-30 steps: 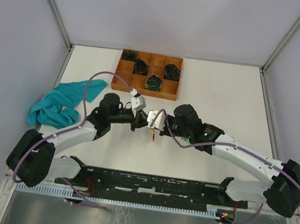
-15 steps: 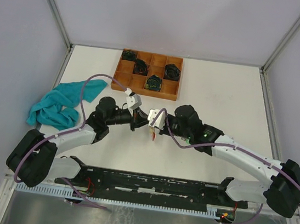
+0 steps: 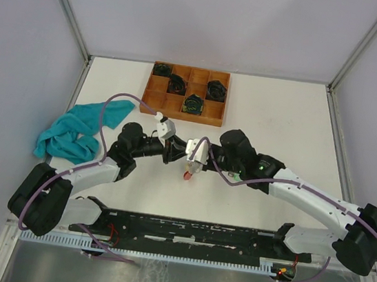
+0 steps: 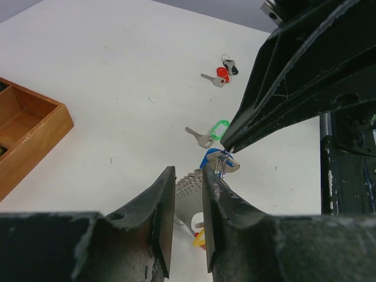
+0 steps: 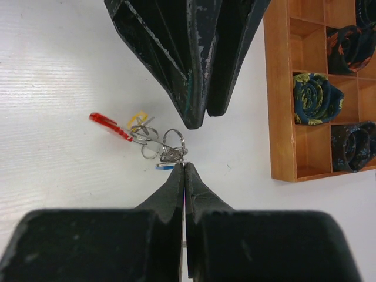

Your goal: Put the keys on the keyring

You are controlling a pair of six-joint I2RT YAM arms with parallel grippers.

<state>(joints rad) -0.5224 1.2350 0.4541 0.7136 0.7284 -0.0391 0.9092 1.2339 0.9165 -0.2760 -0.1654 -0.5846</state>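
So the right gripper [image 5: 184,169] is pressed together right on the keyring [image 5: 172,141], holding it over the middle of the tabletop [image 4: 106,88]. A blue tag [image 4: 212,158], yellow tag [image 5: 138,118] and red tag [image 5: 108,125] are bunched on it, all too small to read any writing. Left gripper [image 4: 188,171] sits nose to nose with it, down to a narrow slit, and honestly I can't tell if it's pinching anything. One green-tagged key [image 4: 207,135] lies loose on the tabletop just beyond the bunch.
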